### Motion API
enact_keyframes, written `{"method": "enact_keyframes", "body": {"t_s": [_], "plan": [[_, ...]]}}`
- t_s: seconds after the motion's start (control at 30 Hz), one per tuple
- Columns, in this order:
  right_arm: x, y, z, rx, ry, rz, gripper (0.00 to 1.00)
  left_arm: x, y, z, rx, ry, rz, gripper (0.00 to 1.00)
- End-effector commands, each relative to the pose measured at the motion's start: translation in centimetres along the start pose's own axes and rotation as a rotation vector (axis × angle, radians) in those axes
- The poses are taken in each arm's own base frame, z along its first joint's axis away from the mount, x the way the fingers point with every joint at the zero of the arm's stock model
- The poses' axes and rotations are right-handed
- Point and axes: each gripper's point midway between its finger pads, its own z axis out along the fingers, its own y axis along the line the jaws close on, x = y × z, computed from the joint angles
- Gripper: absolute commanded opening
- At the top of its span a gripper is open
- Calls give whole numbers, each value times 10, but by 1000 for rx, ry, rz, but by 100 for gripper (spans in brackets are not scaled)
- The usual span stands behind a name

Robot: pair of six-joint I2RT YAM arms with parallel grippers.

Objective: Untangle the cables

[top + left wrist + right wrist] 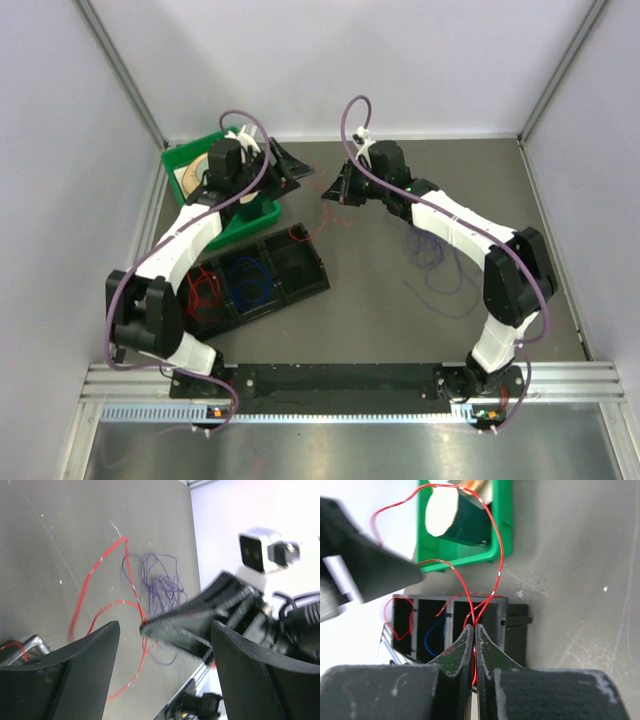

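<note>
Black right gripper [474, 628] pinches thin red cable [502, 555].

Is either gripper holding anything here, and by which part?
The right gripper pinches the red cable between its fingertips, where two strands converge. The left gripper is open, holding nothing.

A robotics lab test cell. Plain pale walls [60, 250] close in three sides, framed by bare aluminium posts [125, 75]. A white left arm [190, 235] and right arm [460, 225], trailing mauve hoses [352, 135], are bolted to a metal rail [570, 382] at the near edge of a dark grey surface [400, 330]. A small camera [257, 550] rides one wrist. A green bin [255, 218] and a black compartment tray [318, 272] sit on the surface.
</note>
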Motion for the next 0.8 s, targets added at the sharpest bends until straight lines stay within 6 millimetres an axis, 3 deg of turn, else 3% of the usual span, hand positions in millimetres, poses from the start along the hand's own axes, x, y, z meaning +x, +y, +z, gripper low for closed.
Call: {"method": "enact_keyframes", "body": {"t_s": [0.0, 0.23, 0.53, 0.77], "plan": [[-24, 45, -25, -130, -69, -56, 0, -18, -29, 13, 36, -39, -12, 78], [-24, 52, -31, -150, -59, -80, 0, -9, -17, 38, 12, -15, -80, 76], [-22, 56, -32, -165, -35, -93, 0, -9, -13, 53, 11, 6, -85, 75], [-23, 38, -31, -73, -47, -125, 0, -19, -34, 28, -6, -28, -1, 77]]}}
